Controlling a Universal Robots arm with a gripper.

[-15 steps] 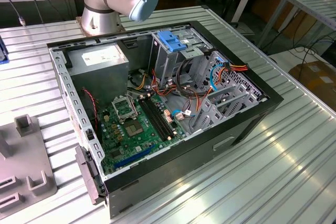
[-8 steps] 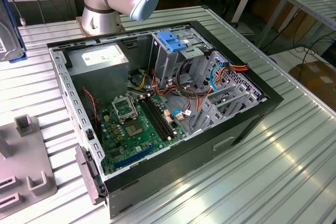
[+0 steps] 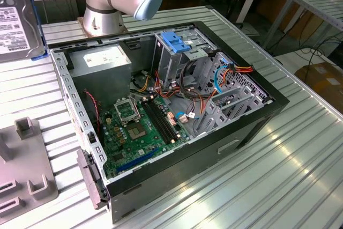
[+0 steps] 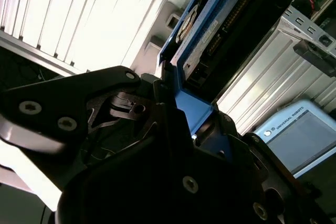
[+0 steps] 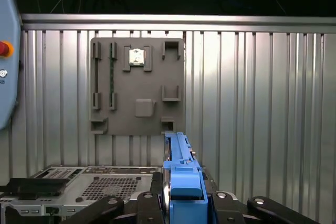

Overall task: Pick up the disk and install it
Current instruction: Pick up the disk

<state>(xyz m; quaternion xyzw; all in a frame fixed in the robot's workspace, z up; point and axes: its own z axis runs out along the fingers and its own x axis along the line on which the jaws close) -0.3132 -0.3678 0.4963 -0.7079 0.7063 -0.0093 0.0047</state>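
Blue-railed grey metal, the disk hangs at the upper left of the exterior view, pinched by its edge in the gripper, so the pick looks done, while the open computer case at frame centre has not yet received it.

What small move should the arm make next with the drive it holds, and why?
Probably carry the grey-metal hard drive in its blue plastic carrier toward the open black computer case. The gripper has its jaws shut on the blue rail, and the drive is at the exterior view's far left, apart from the case: not installed.
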